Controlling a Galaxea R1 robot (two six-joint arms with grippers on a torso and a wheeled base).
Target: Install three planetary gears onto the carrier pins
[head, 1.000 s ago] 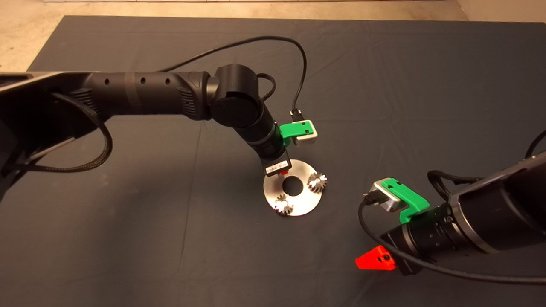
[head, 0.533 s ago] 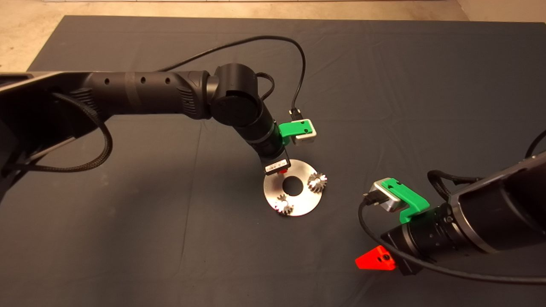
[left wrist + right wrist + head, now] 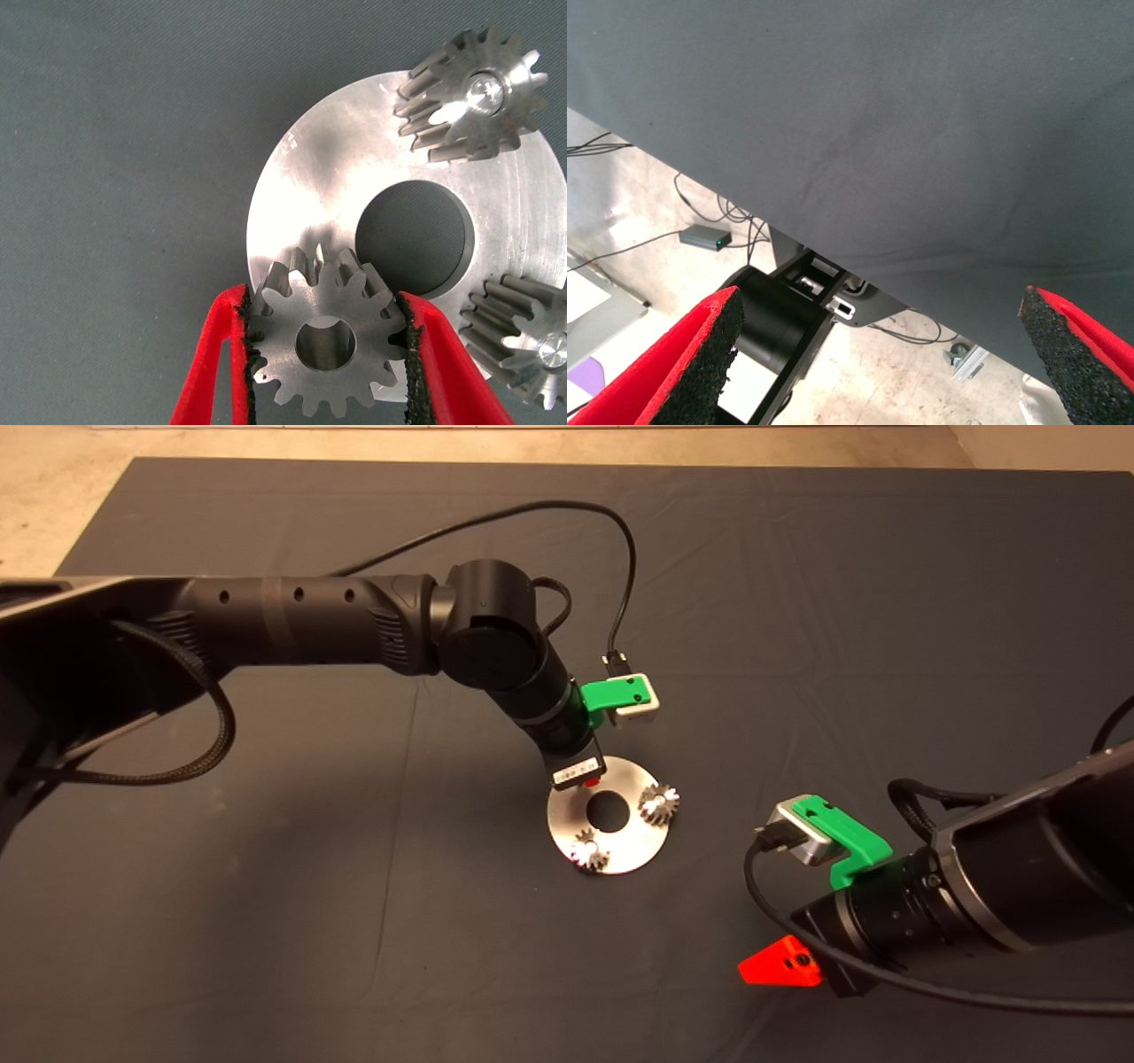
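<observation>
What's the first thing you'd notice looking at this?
The shiny disc mid-mat, with two gears already sitting on it. Above its far edge the left gripper pinches a third gear between its red fingers. The right gripper waits open, low on the mat's right side.

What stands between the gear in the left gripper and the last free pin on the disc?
Nothing visible does. The left gripper holds the third gear over the disc's rim, clear of the two mounted gears. The free pin itself is hidden beneath the held gear. The right gripper waits aside, open.
</observation>
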